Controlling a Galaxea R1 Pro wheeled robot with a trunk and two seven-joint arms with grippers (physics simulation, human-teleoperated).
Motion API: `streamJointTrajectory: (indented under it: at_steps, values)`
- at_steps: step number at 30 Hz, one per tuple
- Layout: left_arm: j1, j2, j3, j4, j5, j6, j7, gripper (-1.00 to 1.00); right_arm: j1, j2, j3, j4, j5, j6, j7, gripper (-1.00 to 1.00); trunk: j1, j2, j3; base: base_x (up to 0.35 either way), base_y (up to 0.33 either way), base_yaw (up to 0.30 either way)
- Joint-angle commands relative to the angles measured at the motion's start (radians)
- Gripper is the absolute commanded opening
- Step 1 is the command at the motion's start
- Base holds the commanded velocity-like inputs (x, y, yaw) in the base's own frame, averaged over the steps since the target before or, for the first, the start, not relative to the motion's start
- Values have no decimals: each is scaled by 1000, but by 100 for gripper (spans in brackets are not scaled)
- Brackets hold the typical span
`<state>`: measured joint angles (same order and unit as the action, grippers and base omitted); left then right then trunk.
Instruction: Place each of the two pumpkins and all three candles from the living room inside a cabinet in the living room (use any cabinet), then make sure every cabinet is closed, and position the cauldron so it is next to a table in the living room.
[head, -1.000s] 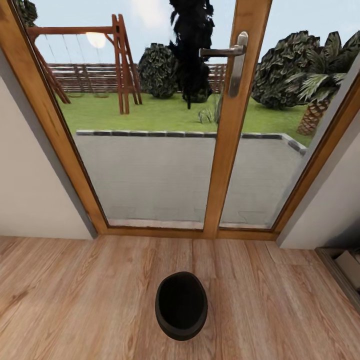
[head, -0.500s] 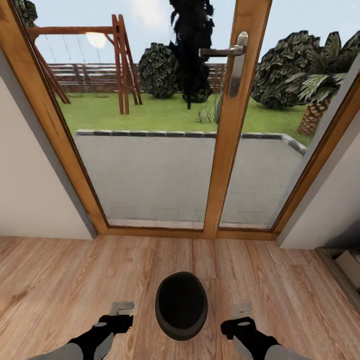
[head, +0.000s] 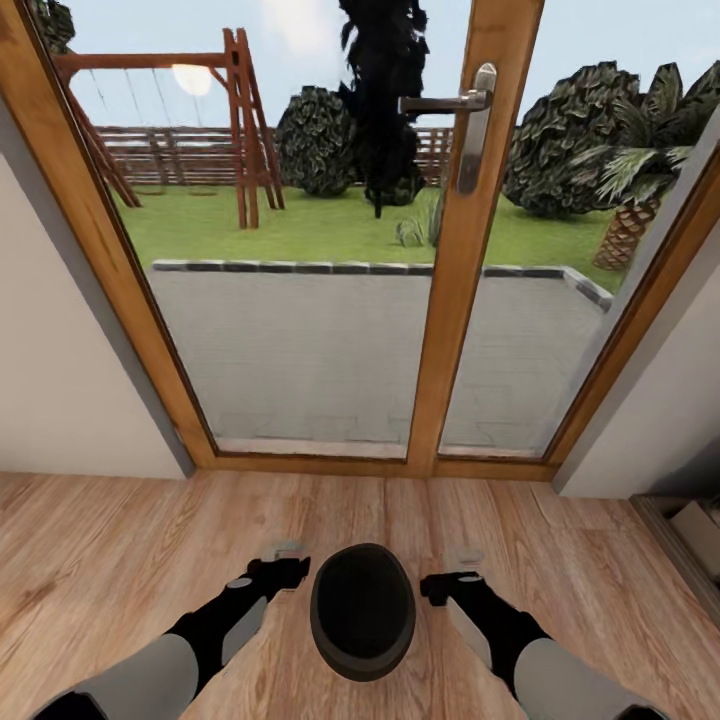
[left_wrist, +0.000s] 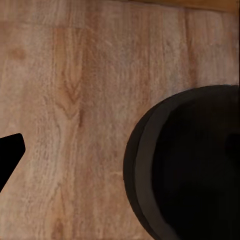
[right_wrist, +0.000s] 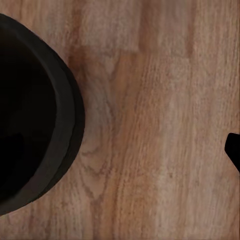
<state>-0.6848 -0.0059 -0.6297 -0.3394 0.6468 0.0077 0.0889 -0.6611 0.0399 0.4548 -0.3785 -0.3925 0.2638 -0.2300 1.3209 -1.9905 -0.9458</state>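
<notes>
- Both arms have pushed forward: the left gripper (head: 283, 573) and right gripper (head: 437, 585) now flank the cauldron (head: 362, 611), close beside its rim.
- Neither holds anything; how far the jaws stand apart I cannot tell.
- Squeeze evenly from both sides, keeping it upright on the wood floor (head: 120, 560).

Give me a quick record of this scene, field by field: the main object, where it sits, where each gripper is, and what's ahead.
main object: cauldron, black, upright, nothing visible inside
surface: wood floor
left gripper: beside the cauldron on its left, not touching; open or shut unclear
right gripper: beside the cauldron on its right, not touching; open or shut unclear
ahead: glass door with wooden frame, shut, metal handle
</notes>
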Motion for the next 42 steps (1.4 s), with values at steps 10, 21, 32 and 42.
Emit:
streamJointTrajectory:
  at_steps: [10,21,32,42]
  values:
    - [-42,-26,41,-170,3,22,0,100,-7,-9,-182,-281,0,334,5,100,0,0,0,0,0,0]
    - [-37,-42,65,-174,-3,127,-1,100,-27,-6,-180,-192,-2,330,11,100,0,0,0,0,0,0]
    - [-33,-33,71,-172,-2,127,2,100,-27,-5,-177,-191,-3,330,13,100,19,-35,-16,0,0,0]
    - [-33,-37,75,-163,0,130,1,100,-27,-6,-180,-189,-4,327,14,100,54,-98,-44,0,0,0]
